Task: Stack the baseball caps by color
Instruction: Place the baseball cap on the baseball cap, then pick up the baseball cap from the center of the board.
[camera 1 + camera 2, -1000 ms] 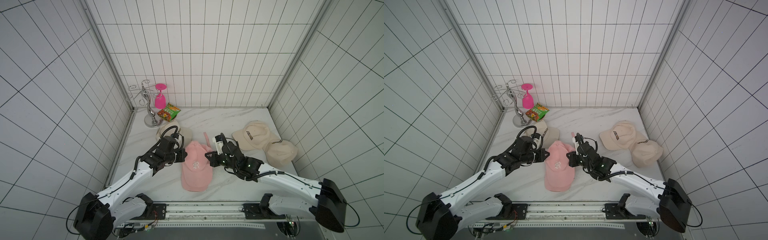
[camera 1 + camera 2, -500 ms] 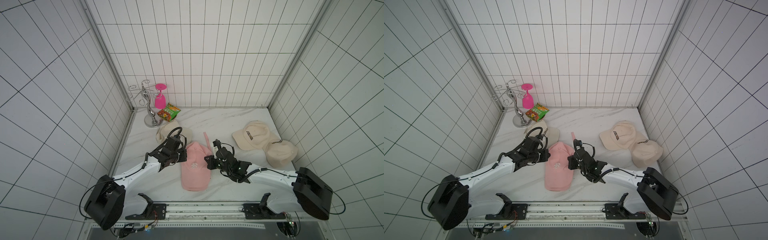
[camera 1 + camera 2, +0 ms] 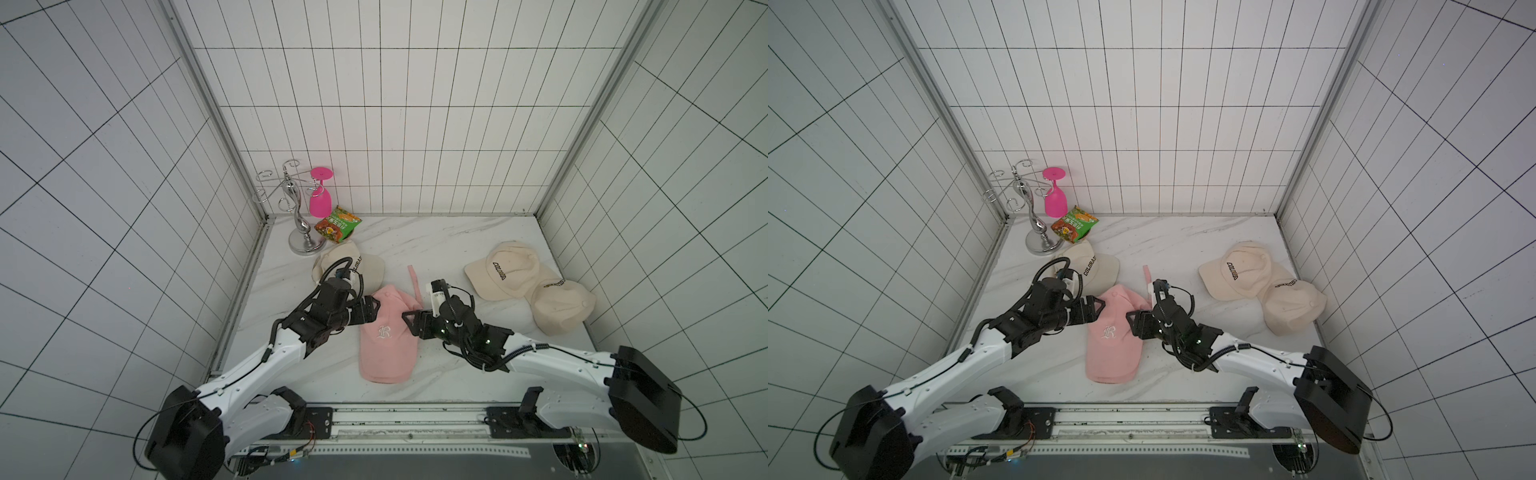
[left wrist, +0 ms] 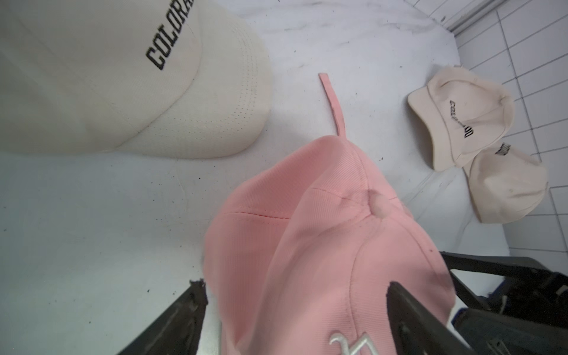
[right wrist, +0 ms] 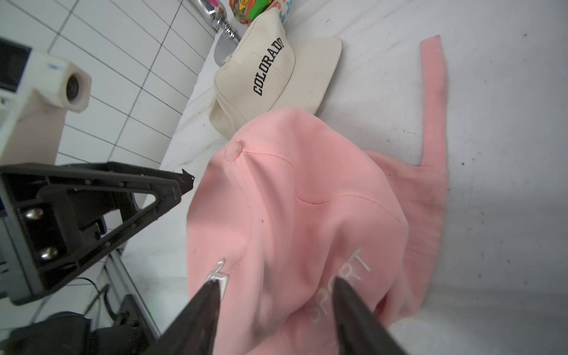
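A white, marble-veined desk (image 3: 449, 249) stands in a booth of glossy white tile walls (image 3: 374, 124). Between its centre and front edge lies a soft, ribbed pink cap (image 3: 388, 336) with a white stitched R, its thin strap trailing toward the back. One cream cap (image 3: 368, 266) with black COLORADO lettering lies toward the far left corner. A cream pair (image 3: 503, 270) overlaps near the right edge. The left tool (image 3: 375, 311) and the right tool (image 3: 409, 323) flank the pink crown, each with jaws spread apart and not clamped on the fabric.
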{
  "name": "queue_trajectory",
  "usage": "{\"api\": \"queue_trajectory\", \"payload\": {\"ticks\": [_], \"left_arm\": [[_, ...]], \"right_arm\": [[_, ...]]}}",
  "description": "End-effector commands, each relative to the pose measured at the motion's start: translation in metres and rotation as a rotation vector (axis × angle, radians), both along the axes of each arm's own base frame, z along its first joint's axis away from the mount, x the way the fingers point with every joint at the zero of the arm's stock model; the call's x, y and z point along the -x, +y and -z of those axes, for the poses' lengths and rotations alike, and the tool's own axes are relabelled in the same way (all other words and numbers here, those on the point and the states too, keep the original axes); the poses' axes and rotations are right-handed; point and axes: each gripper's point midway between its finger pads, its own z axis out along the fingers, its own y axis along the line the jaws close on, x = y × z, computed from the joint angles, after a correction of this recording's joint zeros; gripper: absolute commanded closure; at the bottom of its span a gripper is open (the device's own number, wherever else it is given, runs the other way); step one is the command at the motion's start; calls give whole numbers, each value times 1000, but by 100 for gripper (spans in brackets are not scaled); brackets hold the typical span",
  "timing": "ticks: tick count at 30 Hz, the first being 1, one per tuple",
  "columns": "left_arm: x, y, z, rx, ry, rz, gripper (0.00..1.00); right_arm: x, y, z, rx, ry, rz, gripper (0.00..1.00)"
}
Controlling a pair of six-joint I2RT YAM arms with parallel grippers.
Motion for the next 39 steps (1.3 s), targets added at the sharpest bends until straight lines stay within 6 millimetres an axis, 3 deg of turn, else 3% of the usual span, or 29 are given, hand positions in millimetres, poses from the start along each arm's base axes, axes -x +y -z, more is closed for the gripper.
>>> {"api": "queue_trajectory", "payload": {"ticks": [1, 3, 8, 13, 16, 20, 22, 25, 29, 31, 35, 37, 39], "left_arm": [[0, 12, -37, 2, -77, -44, 2], [2, 19, -62, 15, -140, -61, 1], [2, 26, -136, 51, -344, -49, 1], [-23, 20, -186, 34, -462, 15, 1], [-46, 15, -195, 7, -533, 36, 1], [-64, 16, -170, 63, -458, 64, 1], [-66, 27, -163, 117, -411, 58, 1], [-63, 41, -155, 66, -429, 26, 1], [-54, 38, -165, 57, -479, 48, 1], [-55, 39, -166, 65, -478, 46, 1], [-53, 35, -166, 80, -474, 67, 1], [-53, 34, -167, 87, -474, 75, 1], [-55, 34, -165, 93, -466, 75, 1]], "right_arm": [[-4, -29, -7, 32, -7, 100, 23], [-12, -51, -18, 25, -17, 172, 21], [-54, -130, -26, 8, 72, 418, 23], [-92, -212, -25, 2, 182, 696, 26], [-113, -261, -21, -19, 252, 855, 26], [-136, -316, -2, -91, 361, 1006, 29], [-148, -332, 5, -103, 395, 1034, 29], [-166, -352, 13, -92, 418, 1063, 29], [-181, -370, 31, -95, 468, 1084, 34], [-189, -373, 36, -97, 481, 1071, 47], [-200, -373, 33, -94, 470, 1025, 86], [-203, -369, 23, -68, 436, 975, 96], [-203, -362, 13, -28, 406, 916, 100]]}}
